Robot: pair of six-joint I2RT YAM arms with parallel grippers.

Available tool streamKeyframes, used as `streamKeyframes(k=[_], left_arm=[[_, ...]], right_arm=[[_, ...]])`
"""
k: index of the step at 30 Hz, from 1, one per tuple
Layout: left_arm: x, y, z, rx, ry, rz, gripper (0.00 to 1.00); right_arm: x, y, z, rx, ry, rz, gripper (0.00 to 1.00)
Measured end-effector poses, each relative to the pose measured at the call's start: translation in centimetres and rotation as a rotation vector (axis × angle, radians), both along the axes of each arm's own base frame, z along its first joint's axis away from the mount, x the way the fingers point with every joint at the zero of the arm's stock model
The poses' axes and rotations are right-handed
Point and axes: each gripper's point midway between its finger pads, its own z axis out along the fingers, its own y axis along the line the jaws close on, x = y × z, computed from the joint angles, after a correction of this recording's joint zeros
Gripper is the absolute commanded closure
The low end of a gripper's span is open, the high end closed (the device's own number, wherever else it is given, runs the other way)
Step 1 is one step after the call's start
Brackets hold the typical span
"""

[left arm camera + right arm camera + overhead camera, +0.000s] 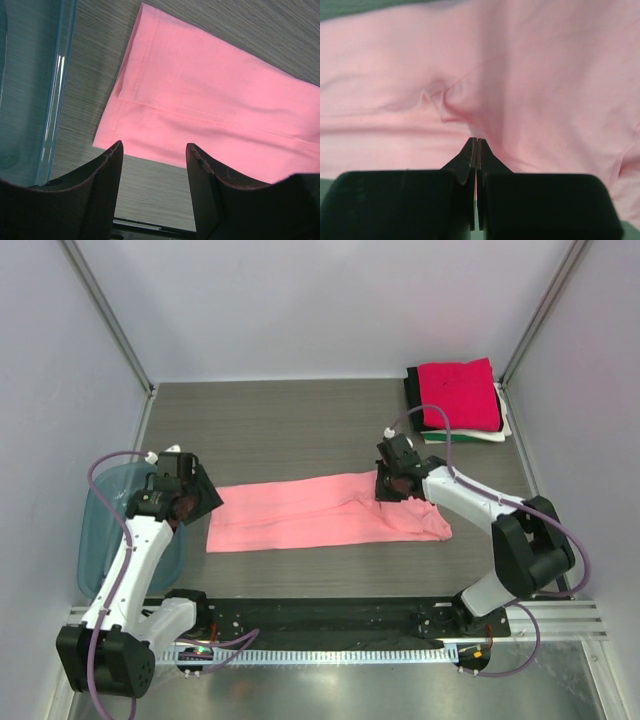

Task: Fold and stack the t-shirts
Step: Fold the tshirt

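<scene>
We saw the pink t-shirt [320, 512] lying in a long strip on the bench [280, 430]. Our right pincer [477, 141] was shut, pinching its cloth. Our left pincer [154, 145] hung open above its left end, holding nothing.

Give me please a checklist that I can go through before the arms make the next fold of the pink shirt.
1. Right gripper shut, tips against the pink t-shirt: ok.
2. Cloth truly pinched in it: cannot tell.
3. Left gripper open: ok.
4. Left gripper holding the shirt's left end: not ok, it grips nothing and hangs above that corner.
5. Shirt lying as one long strip: ok, small wrinkles near the right gripper.
6. Folded stack apart from the shirt: ok.
</scene>
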Motion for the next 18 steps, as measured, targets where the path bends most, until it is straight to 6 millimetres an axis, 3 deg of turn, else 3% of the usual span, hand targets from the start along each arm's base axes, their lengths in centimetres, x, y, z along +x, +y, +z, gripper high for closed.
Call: streamKeyframes(k=[1, 2, 6, 11, 15, 18], left_arm=[[0.0, 0.0, 0.0, 0.000, 0.000, 0.000, 0.46], [0.0, 0.0, 0.0, 0.001, 0.000, 0.000, 0.45], [0.0, 0.0, 0.0, 0.002, -0.002, 0.001, 0.45], [0.0, 0.0, 0.0, 0.002, 0.000, 0.002, 0.46], [0.5, -0.4, -0.7, -0.002, 0.020, -0.009, 0.46], [1.2, -1.9, -2.3, 0.008, 0.088, -0.058, 0.46]], right_arm=[[-0.7, 0.2, 0.3, 0.006, -0.006, 0.007, 0.95], [-1.6, 0.4, 0.3, 0.010, -0.006, 0.015, 0.82], [-5.0, 0.8, -0.7, 0.009, 0.033, 0.041, 0.57], [-7.7, 0.7, -1.7, 0.001, 0.079, 0.071, 0.49], [-7.1, 0.6, 0.7, 0.039, 0.000, 0.054, 0.45], [-5.8, 0.1, 2.3, 0.063, -0.048, 0.013, 0.45]])
